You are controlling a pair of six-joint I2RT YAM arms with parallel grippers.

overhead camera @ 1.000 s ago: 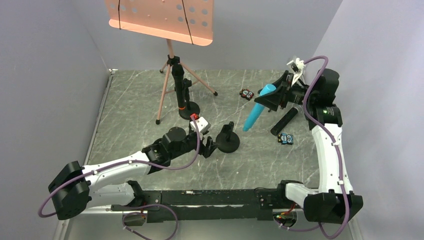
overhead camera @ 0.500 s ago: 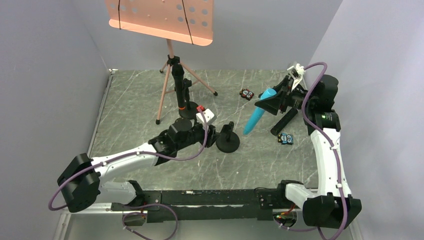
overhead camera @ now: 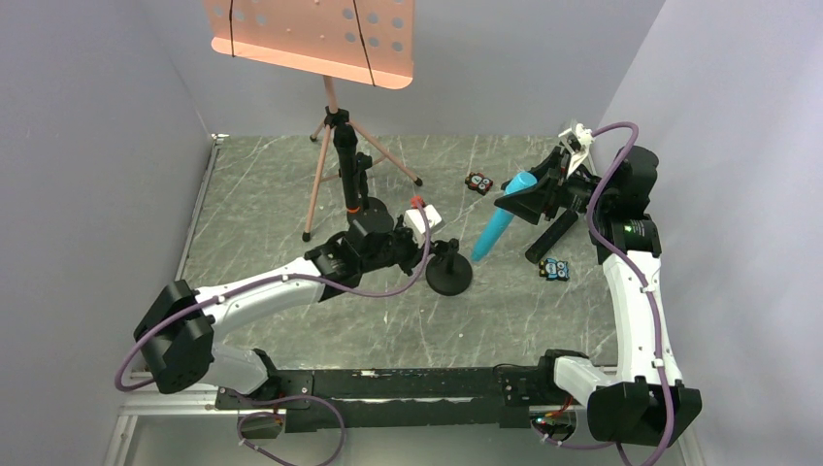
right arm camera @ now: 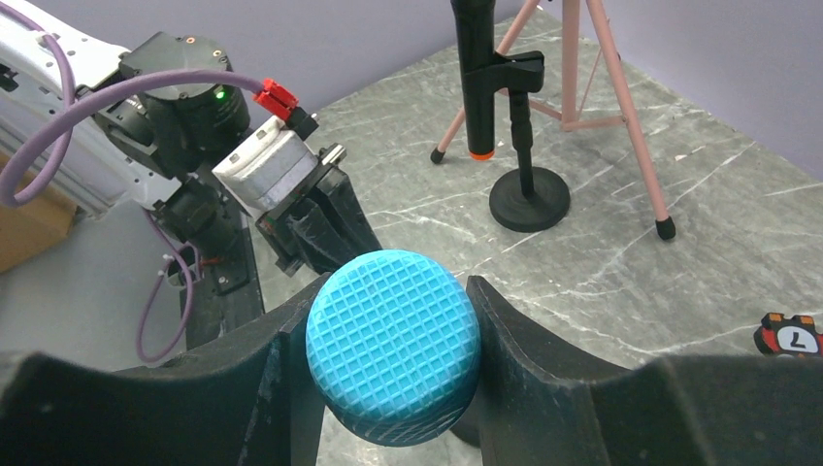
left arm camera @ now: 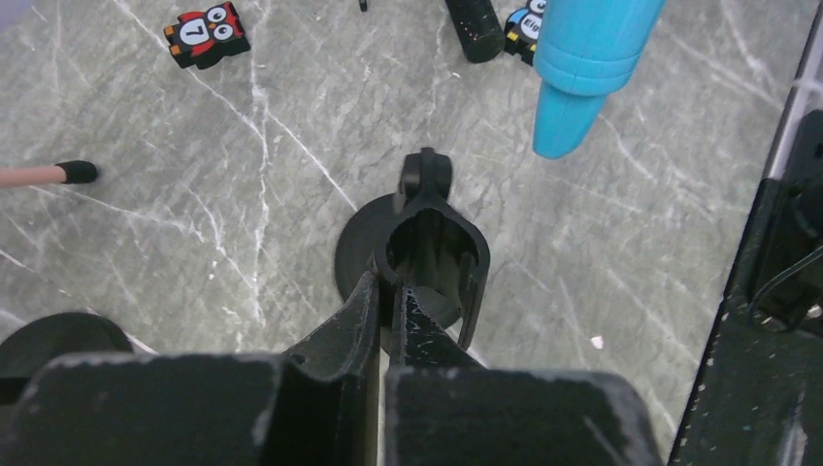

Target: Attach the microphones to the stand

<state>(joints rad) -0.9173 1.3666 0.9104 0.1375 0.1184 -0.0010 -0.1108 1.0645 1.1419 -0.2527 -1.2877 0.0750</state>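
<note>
My left gripper [overhead camera: 432, 252] [left arm camera: 386, 288] is shut on the left wall of the C-shaped clip [left arm camera: 432, 238] of a small black stand [overhead camera: 449, 280]; the clip is empty. Off the table at the right, my right gripper [overhead camera: 532, 197] [right arm camera: 393, 340] is shut on the cyan microphone [overhead camera: 498, 221] [right arm camera: 393, 345] near its head, its tail slanting down towards that stand. The tail also shows in the left wrist view [left arm camera: 582, 68]. A black microphone with an orange ring [overhead camera: 346, 175] [right arm camera: 473, 68] sits upright in a second stand [right arm camera: 529, 199]. Another black microphone [overhead camera: 551, 236] lies on the table at the right.
A pink tripod [overhead camera: 325, 160] carries an orange perforated desk [overhead camera: 311, 34] at the back. Small toy blocks lie at the back [overhead camera: 477, 183] [left arm camera: 205, 34] and at the right [overhead camera: 554, 269]. Grey walls close in three sides.
My left arm has reached right to the empty stand and its gripper has gone from open to shut on the clip. The right gripper and cyan microphone have barely moved.
</note>
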